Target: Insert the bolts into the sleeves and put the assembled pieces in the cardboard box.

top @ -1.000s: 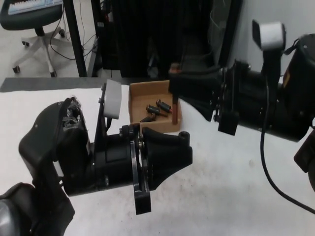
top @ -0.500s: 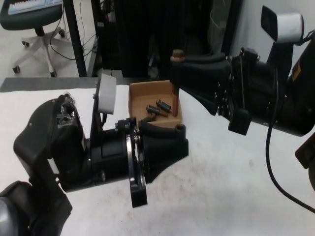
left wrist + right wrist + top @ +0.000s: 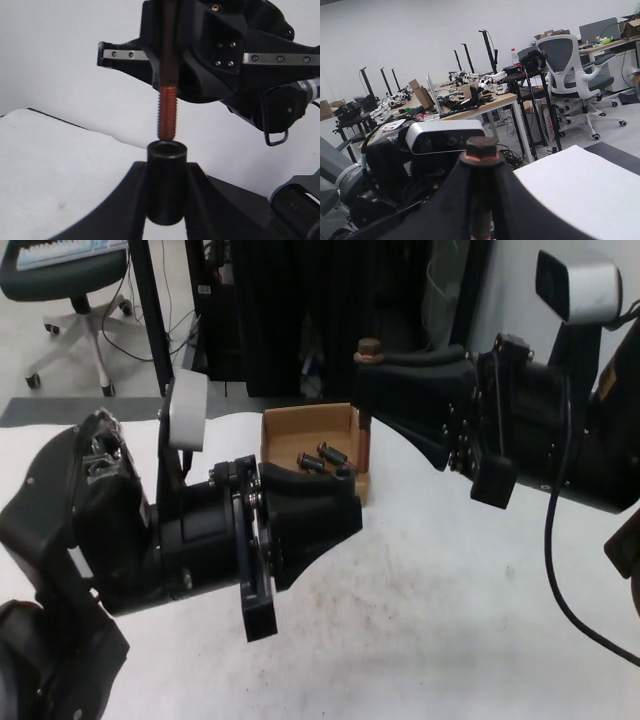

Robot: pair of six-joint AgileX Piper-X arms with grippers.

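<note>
Right jaws hold bolt (image 3: 166,100) above left jaws' sleeve (image 3: 168,182), near cardboard box (image 3: 298,428).

My right gripper (image 3: 366,380), coming in from the right, grips a copper-coloured bolt (image 3: 368,347) upright, head on top, above the right side of the cardboard box (image 3: 300,425). My left gripper (image 3: 345,492) sits just below it at the box's front edge, with a dark sleeve (image 3: 343,473) at its tip. Several dark assembled pieces (image 3: 312,462) lie inside the box, which rests on the white bench (image 3: 450,570).
</note>
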